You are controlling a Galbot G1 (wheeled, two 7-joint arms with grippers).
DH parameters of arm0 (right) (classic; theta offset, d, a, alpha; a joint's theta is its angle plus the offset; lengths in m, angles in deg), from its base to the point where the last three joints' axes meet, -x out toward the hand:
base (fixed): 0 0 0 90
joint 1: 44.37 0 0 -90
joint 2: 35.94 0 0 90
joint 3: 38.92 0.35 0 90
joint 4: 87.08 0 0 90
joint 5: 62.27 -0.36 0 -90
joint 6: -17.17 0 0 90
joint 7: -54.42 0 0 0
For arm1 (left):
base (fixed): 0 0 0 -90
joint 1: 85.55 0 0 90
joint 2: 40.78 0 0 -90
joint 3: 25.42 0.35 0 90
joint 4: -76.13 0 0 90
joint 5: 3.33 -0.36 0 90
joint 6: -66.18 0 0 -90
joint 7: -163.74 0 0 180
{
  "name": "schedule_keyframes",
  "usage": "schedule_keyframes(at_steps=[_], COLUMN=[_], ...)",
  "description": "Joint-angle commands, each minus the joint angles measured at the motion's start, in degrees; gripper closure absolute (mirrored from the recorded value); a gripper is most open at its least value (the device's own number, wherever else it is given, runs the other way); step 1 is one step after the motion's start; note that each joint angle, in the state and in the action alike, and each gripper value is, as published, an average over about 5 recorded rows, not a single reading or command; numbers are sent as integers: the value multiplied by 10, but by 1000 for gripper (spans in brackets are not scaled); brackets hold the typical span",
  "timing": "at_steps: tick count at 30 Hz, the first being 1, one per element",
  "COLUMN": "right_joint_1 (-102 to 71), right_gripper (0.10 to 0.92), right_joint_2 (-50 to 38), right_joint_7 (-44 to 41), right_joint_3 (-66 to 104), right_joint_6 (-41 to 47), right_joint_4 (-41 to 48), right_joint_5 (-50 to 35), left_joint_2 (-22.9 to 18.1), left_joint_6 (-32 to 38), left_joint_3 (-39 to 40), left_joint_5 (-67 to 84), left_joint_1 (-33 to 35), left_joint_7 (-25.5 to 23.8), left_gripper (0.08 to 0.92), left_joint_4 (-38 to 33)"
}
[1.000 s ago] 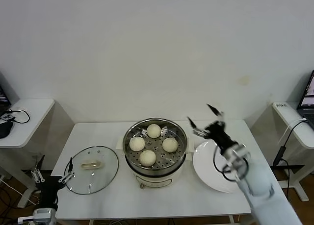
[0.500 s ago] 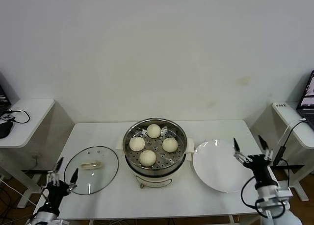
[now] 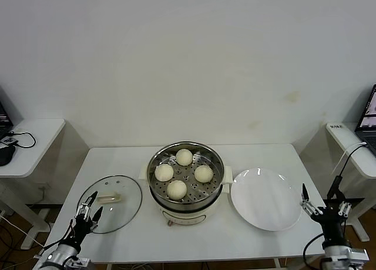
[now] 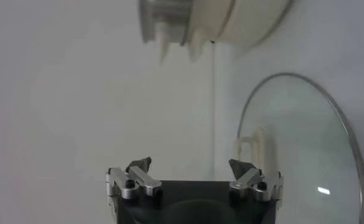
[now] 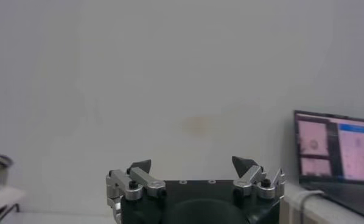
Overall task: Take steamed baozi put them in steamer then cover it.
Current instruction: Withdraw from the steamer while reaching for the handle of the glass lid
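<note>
I count four cream-white round steamed baozi (image 3: 184, 157) (image 3: 164, 172) (image 3: 203, 173) (image 3: 176, 189), all sitting on the perforated tray inside the one shiny round steel steamer (image 3: 185, 176) at the middle of the white table (image 3: 117, 162). One clear glass cover (image 3: 110, 202) with metal rim and cream oblong handle lies flat left of the steamer, near the front left table edge. One flat white plate (image 3: 264, 206) sits bare just right of the steamer. My left gripper (image 3: 89, 212) hovers at the cover's near rim, fingers spread, gripping nothing. My right gripper (image 3: 325, 207) hangs off the table's right front corner, past the plate, fingers spread wide and empty. Bare tabletop runs behind the cover and plate.
</note>
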Motion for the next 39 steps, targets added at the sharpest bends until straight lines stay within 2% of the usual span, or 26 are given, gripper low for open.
schedule_keyframes(at_steps=[1,19,39], right_joint_1=[-21,-32,-36], right_gripper=[203,203,202], right_joint_2=[28,42,50], right_joint_7=[2,0,-3], right_joint_3=[19,19,17], right_joint_6=[-4,-4,-10], right_joint_4=[-4,-9,-2], right_joint_5=[13,36,54], left_joint_2=[10,-2,-16], left_joint_6=[3,4,-6], left_joint_3=[21,52,71], left_joint_5=[-35,-33,2], left_joint_1=[-72,-149,-189], left_joint_7=[-14,-25,-25], left_gripper=[177,177,177], left_joint_4=[61,124,172])
